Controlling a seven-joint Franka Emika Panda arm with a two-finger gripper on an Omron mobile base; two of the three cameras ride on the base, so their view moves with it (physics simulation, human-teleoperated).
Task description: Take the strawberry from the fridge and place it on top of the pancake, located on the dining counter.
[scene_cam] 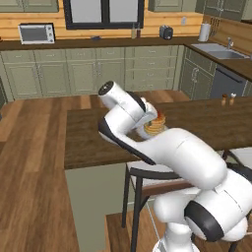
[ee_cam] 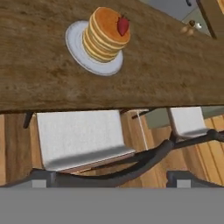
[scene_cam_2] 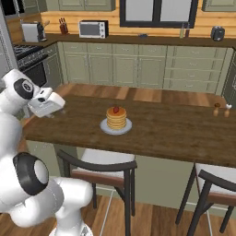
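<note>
Strawberry (ee_cam: 123, 26) atop pancake (ee_cam: 105, 35), hand view.

A small round grey plate (scene_cam_2: 104, 127) sits on a long wooden table. Two tiny shakers (scene_cam_2: 221, 110) stand close together near the table's far right end. Two stools with pale seats and dark curved frames, one on the left (scene_cam_2: 102, 167) and one on the right (scene_cam_2: 216, 185), are tucked under its near edge. Behind, green cabinets (scene_cam_2: 124, 67) line the wall under a dark worktop carrying a white microwave (scene_cam_2: 93, 29), a silver toaster (scene_cam_2: 32, 32), a knife block (scene_cam_2: 62, 26) and a dark round appliance (scene_cam_2: 217, 32). A sink (scene_cam: 219, 50) and paper towel roll (scene_cam: 204, 32) sit at the right.
</note>
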